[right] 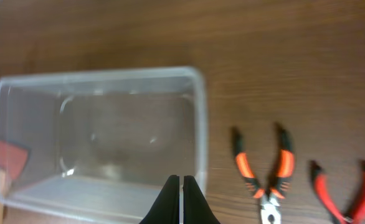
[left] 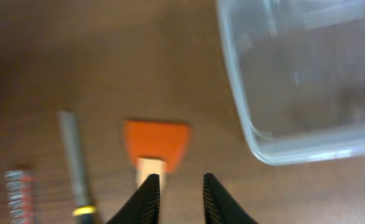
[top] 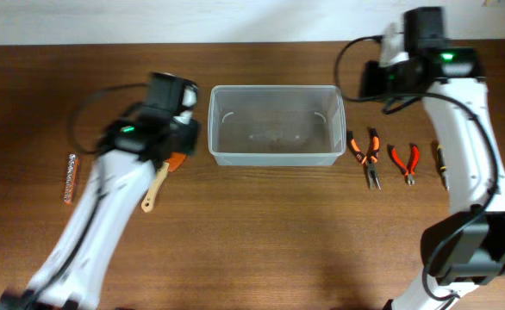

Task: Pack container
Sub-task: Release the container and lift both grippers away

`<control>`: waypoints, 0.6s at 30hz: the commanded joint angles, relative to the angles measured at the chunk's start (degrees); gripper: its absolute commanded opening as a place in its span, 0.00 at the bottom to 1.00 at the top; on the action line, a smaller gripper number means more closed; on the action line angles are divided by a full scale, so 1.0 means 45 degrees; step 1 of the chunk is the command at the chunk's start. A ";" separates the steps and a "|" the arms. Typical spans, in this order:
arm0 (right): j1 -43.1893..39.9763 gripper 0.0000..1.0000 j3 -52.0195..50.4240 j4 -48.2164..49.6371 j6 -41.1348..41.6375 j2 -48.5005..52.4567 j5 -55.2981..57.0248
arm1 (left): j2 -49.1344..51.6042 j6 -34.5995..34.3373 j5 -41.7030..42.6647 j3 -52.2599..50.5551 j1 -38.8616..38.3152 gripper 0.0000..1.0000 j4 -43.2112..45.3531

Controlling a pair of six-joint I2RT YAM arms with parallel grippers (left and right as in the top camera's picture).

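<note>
The container (top: 276, 125) is set in the middle of the table (top: 261, 250), between the two arms, so that it can be reached from either side; nothing is seen in it yet. The tools are laid out flat beside it, presumably for a plain grasp from above.

On the left-arm side of the container, a scraper (top: 159, 182) with an orange blade and a wooden handle is found just beside the short wall, and a bit strip (top: 71, 176) lies well apart from the container. On the right-arm side, orange pliers (top: 367, 155) lie just beside it, red pliers (top: 405, 162) beyond them, and a thin dark tool (top: 440, 164) farthest out.

The left gripper (left: 177, 193) is moving high above the table near the scraper, its fingers a narrow gap apart with nothing clamped between them. This is judged to be a move past the scraper towards the tools farther left. The right gripper (right: 180, 199) is held over the container's near rim with its fingers pressed together and empty, apparently parked.

A grey rod (left: 75, 158) with a yellow band is shown only in the left wrist view, between scraper and bit strip; in the overhead view it is hidden by the arm. The pliers are absent from the left wrist view, and the bit strip from the right.
</note>
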 commanded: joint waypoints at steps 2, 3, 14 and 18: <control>-0.0622 0.04 -0.0204 -0.0146 0.0291 0.0719 0.0364 | -0.1326 -0.0277 -0.0219 0.0262 0.1205 0.30 -0.0024; -0.0636 0.04 -0.0253 -0.0155 0.0296 0.0933 0.0364 | -0.1511 -0.0277 -0.0214 0.0262 0.1477 0.30 -0.0029; -0.0500 0.04 -0.0505 0.0019 0.0957 0.3347 0.0199 | -0.1972 -0.0272 -0.0219 0.0262 0.2623 0.30 -0.0563; -0.0311 0.04 -0.0505 0.0170 0.0937 0.3813 -0.0928 | -0.1967 -0.0267 -0.0219 0.0262 0.2623 0.30 -0.0758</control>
